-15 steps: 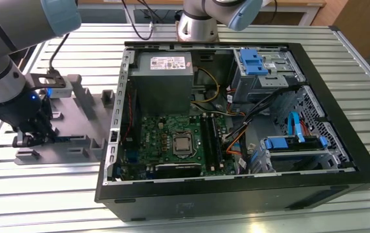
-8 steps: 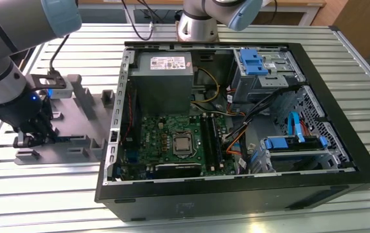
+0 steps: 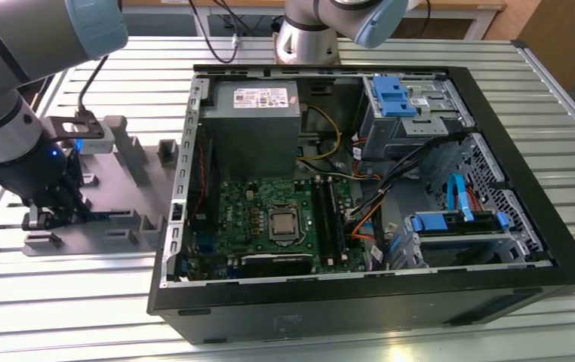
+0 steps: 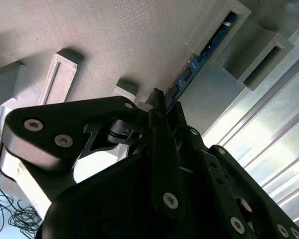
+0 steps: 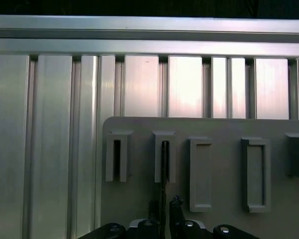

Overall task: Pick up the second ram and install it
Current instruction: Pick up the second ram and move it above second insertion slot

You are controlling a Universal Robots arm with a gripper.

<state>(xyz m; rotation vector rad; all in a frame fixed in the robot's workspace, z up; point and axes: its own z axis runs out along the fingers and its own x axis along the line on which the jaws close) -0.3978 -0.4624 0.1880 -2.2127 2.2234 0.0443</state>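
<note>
The second ram is a thin blue-green strip standing on edge in a slot of the grey fixture. In the first wrist view the ram shows edge-on in the second slot of a row. My gripper is shut on the ram's near end, one black finger on each face. In the first wrist view the gripper sits just below that slot. In the exterior view my gripper reaches down onto the fixture at the exterior view's left, beside the open computer case.
The case lies open on a ribbed metal table, with the green motherboard and its long black slots inside. A power supply, drive bays and loose cables crowd the case. Upright posts rise from the fixture.
</note>
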